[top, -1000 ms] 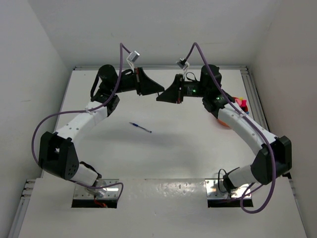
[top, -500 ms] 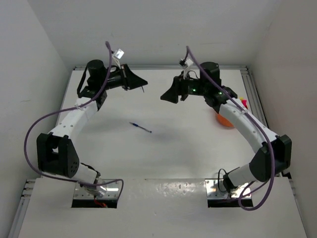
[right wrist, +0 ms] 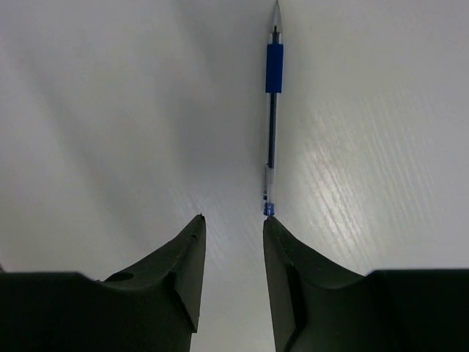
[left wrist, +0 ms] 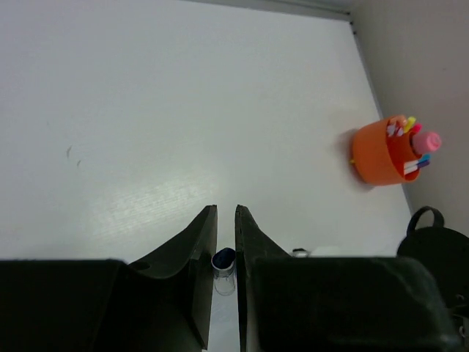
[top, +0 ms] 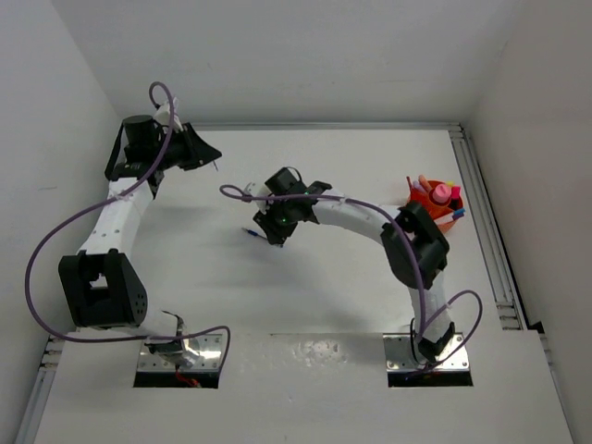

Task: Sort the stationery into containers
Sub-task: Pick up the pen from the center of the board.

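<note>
Right tool (right wrist: 233,226) released, fingers spread low over the table (top: 351,287), blue pen (right wrist: 272,110) lying at its 12 o'clock, left tool (left wrist: 226,214) clenched on a clear blue-ended pen (left wrist: 223,265), orange bowl (left wrist: 370,158) holding markers (left wrist: 401,126) at the table's 3 o'clock edge.

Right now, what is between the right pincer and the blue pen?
Nothing, only bare white table. In the right wrist view the blue pen ends just at the open right pincer.

White flat tabletop (top: 324,287) carries thin blue pen w/ clear barrel (right wrist: 272,117) lying flat mid-table, & small round orange plastic bowl (left wrist: 372,155) nr right edge, well apart.
</note>
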Robot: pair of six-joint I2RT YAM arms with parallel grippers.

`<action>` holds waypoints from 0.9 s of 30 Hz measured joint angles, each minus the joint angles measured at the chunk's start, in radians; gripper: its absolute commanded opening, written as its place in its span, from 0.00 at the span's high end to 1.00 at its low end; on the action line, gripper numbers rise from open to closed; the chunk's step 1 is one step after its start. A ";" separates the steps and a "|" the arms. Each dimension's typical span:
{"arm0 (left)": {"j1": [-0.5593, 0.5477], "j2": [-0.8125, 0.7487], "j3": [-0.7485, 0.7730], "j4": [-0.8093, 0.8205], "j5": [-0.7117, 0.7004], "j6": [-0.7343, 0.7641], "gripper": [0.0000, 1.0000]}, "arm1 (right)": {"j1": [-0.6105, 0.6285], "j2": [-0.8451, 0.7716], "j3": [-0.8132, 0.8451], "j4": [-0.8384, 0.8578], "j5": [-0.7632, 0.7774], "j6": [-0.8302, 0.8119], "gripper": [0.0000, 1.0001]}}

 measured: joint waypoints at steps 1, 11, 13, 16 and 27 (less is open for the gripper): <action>0.004 0.000 0.002 -0.024 -0.005 0.022 1.00 | 0.006 0.029 0.008 -0.001 0.017 -0.008 0.64; 0.039 0.010 -0.124 -0.068 0.022 0.067 1.00 | 0.014 0.139 0.026 0.032 0.098 -0.057 0.59; 0.052 0.027 -0.161 -0.064 0.046 0.042 1.00 | 0.016 0.152 0.026 0.047 0.102 -0.062 0.59; 0.063 0.053 -0.175 -0.056 0.061 0.018 1.00 | 0.019 0.172 0.026 0.064 0.109 -0.068 0.60; 0.066 0.056 -0.175 -0.023 0.079 -0.004 1.00 | 0.048 0.208 0.053 0.098 0.134 -0.143 0.99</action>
